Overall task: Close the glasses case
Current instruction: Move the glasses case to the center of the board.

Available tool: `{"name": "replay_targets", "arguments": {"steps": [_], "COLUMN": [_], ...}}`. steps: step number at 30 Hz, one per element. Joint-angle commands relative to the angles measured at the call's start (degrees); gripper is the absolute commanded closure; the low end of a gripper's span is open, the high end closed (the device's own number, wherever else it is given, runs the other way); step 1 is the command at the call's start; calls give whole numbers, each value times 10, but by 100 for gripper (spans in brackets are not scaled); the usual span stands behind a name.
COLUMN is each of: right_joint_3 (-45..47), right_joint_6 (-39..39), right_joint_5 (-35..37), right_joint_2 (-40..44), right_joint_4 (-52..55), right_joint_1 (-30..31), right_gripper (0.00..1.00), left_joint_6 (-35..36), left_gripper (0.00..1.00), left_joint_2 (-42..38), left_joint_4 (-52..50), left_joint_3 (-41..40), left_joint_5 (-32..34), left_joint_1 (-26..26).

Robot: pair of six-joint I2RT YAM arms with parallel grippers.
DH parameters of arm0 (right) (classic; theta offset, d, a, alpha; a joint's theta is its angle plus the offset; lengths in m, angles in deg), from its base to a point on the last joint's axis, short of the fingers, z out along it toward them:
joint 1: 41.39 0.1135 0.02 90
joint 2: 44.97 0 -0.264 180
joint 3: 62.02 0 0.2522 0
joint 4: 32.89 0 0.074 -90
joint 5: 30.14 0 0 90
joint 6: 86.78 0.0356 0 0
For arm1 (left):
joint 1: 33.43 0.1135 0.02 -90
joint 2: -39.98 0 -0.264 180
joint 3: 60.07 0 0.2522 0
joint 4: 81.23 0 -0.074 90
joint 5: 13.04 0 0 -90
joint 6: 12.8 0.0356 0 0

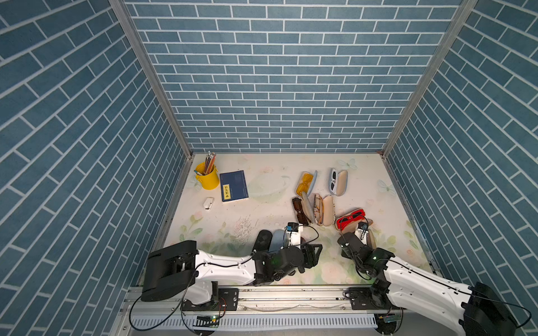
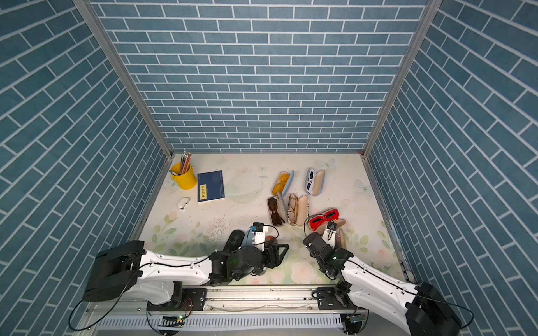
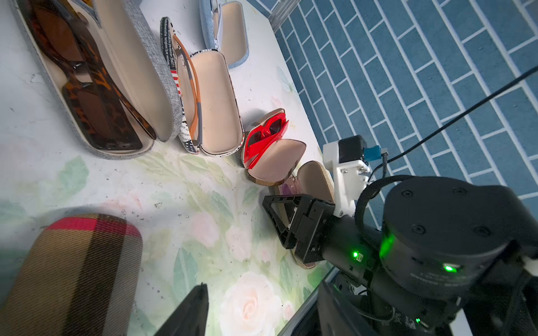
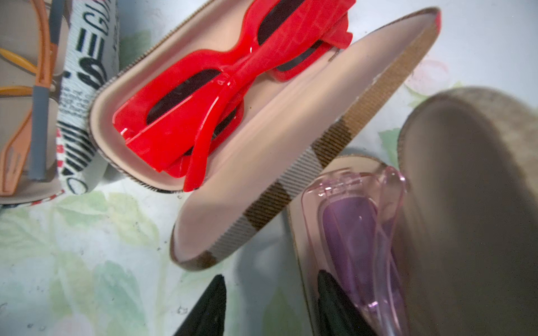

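A tan woven glasses case [image 4: 471,203] lies open near the right wall, with pink see-through glasses [image 4: 355,232] in its lower half and its lid standing up beside them. In a top view this case [image 1: 371,238] sits just below the red one. My right gripper [image 4: 270,305] is open and points down at the case's near end. One of its fingers [image 4: 334,302] is over the pink glasses and the other is over the table outside the rim. My left gripper [image 1: 312,256] is open and holds nothing, next to a shut plaid case [image 3: 72,276].
Several other open cases with glasses lie behind, the nearest a plaid case with red glasses [image 1: 350,218]. A dark case [image 1: 262,241] and a bluish case [image 1: 276,241] lie by the left arm. A yellow pencil cup [image 1: 207,177], blue book [image 1: 233,186] and small white object [image 1: 208,203] sit back left.
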Motion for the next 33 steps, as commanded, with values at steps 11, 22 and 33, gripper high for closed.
{"name": "replay_targets", "arguments": {"steps": [11, 22, 33], "right_joint_3": [-19, -12, -16], "right_joint_6": [-30, -31, 10], "right_joint_5": [-40, -69, -71], "right_joint_2": [-34, -22, -68], "right_joint_4": [-6, -34, -71], "right_joint_1": [-1, 8, 87], "right_gripper": [55, 67, 73], "left_joint_6": [21, 20, 18], "left_gripper": [35, 35, 35], "left_joint_2": [-69, -96, -106], "left_joint_4": [-54, -69, -74], "left_joint_3": [-19, -34, -43], "left_joint_5": [27, 38, 42], "left_joint_1": [-3, -3, -3]}}
